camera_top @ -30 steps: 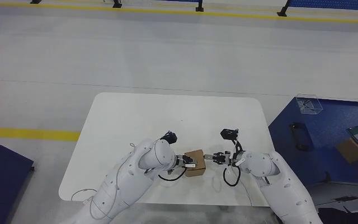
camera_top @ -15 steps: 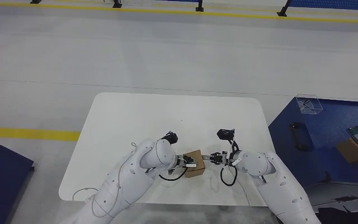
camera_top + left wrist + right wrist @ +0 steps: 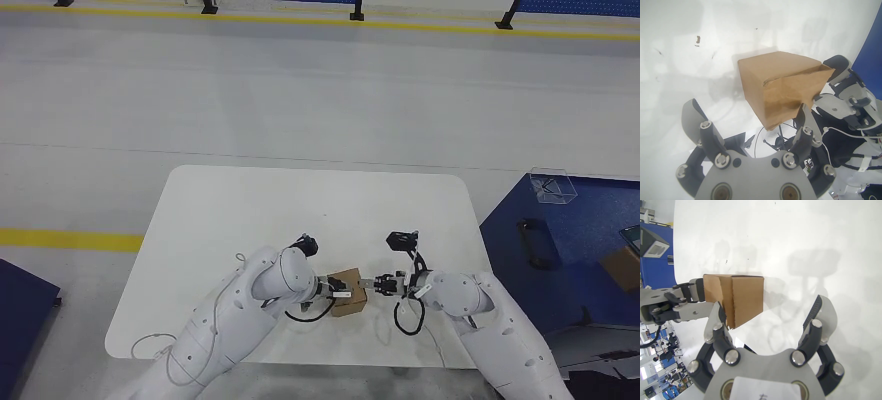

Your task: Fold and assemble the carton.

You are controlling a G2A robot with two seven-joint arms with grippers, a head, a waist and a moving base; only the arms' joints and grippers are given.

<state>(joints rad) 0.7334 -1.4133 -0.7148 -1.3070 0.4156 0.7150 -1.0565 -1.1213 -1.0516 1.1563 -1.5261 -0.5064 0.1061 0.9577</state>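
Observation:
A small brown carton stands on the white table near its front edge, with a torn, loose flap at one end. My left gripper is open at one end of it; in the left wrist view one fingertip touches the carton's lower flap edge. My right gripper is open at the opposite end. In the right wrist view one fingertip sits at the near corner of the carton. Neither gripper is shut on it.
A blue cabinet stands right of the table with a clear box on top. A small cardboard scrap and dark specks lie on the table beyond the carton. The table's far and left parts are bare.
The right gripper has shifted slightly left, closer to the carton's end. The left gripper and the carton have hardly moved.

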